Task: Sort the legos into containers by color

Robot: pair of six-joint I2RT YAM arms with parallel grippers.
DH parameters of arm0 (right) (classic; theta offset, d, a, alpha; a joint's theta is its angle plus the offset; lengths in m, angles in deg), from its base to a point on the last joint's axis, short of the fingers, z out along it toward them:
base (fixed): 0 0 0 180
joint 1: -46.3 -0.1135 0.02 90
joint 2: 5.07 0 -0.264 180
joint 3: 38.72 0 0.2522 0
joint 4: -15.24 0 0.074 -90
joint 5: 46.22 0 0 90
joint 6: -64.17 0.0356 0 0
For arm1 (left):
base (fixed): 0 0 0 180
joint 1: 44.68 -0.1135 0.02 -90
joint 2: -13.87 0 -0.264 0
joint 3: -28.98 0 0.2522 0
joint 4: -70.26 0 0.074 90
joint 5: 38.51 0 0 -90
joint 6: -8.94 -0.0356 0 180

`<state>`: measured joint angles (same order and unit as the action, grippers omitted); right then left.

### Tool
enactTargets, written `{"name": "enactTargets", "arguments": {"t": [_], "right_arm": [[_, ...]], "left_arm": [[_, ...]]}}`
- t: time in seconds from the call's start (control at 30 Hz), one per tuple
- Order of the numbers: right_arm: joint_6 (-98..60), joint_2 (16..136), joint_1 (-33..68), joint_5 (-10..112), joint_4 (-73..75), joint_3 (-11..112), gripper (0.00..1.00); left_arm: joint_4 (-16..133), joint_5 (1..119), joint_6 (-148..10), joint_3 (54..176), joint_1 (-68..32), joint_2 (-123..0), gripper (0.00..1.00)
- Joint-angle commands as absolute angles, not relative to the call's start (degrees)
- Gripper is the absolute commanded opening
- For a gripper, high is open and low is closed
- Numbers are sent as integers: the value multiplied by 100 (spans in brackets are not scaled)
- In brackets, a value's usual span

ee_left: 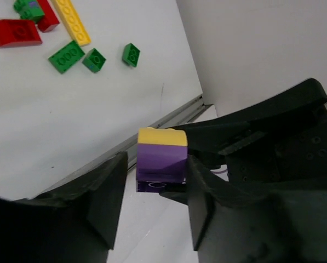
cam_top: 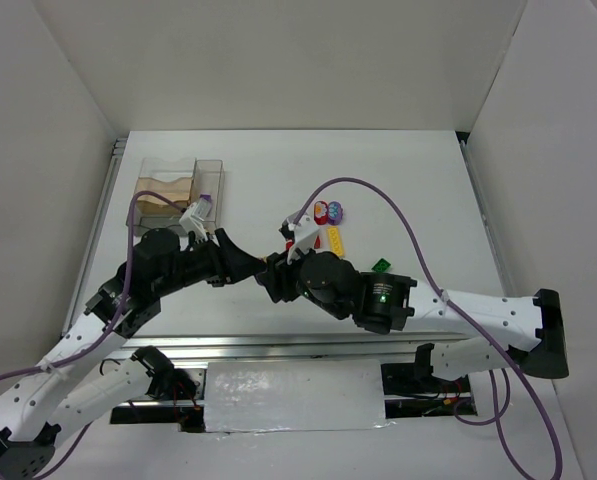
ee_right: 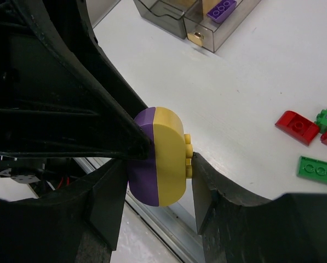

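Observation:
A rounded piece made of a purple and a yellow lego (ee_right: 164,156) joined together hangs high over the table. My right gripper (ee_right: 159,183) is shut on it, one finger on the purple side and one on the yellow studs. My left gripper (ee_left: 158,203) reaches in from the other side, its jaws around the purple half (ee_left: 162,164): one finger touches it and a narrow gap shows at the other. In the top view both grippers (cam_top: 264,271) meet at mid-table and hide the piece. The clear containers (cam_top: 210,162) stand at the back left with a purple lego (cam_top: 205,200) inside.
Loose legos lie right of centre: a long yellow one (cam_top: 334,239), red and purple ones (cam_top: 328,211), a green one (cam_top: 381,265). The left wrist view shows a red one (ee_left: 15,32) and green ones (ee_left: 66,56). A metal rail (ee_left: 179,112) runs along the table's near edge.

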<state>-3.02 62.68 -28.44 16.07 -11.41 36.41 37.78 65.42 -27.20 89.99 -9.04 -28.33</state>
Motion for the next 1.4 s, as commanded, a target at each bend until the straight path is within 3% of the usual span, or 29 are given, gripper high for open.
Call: {"name": "enactTargets", "arguments": {"t": [0.0,0.2,0.27,0.3,0.33,0.4,0.6,0.73,0.93,1.2,1.23,1.33,1.37], "right_arm": [[-377,6252,-2859,1293,-749,3956,1],[-342,6366,-2850,1573,-705,4087,2],[-316,6340,-2850,1775,-627,4079,8],[-298,6305,-2841,2046,-574,3992,21],[-280,6235,-2815,2205,-512,3921,73],[-210,6007,-2719,2791,-336,3666,99],[-8,4997,-1603,4769,-257,2850,100],[62,4030,-786,6947,365,2067,100],[141,3992,-679,7558,831,1987,99],[212,4854,-916,7867,1483,2303,92],[203,5011,-960,7902,1562,2382,90],[238,5162,-995,7981,1781,2400,66],[230,5171,-995,7981,1800,2391,52]], "left_arm": [[4226,6915,-2718,8951,-926,-2744,56],[4612,7196,-2841,8836,-926,-2744,29],[4815,7249,-2876,8783,-926,-2683,17],[4806,7180,-2938,8792,-926,-2657,5],[4789,7110,-2982,8801,-918,-2622,3],[4649,6838,-3096,8845,-926,-2472,0],[4367,6608,-3588,8950,-926,-2182,0],[4743,7377,-4062,8793,-926,-1849,0],[5980,9048,-4161,8388,-926,-1532,0],[6502,9544,-3949,8186,-917,-1575,0],[6511,9543,-3932,8177,-926,-1593,0],[6520,9543,-3940,8168,-926,-1637,0],[6503,9543,-3940,8168,-926,-1654,0]]}}
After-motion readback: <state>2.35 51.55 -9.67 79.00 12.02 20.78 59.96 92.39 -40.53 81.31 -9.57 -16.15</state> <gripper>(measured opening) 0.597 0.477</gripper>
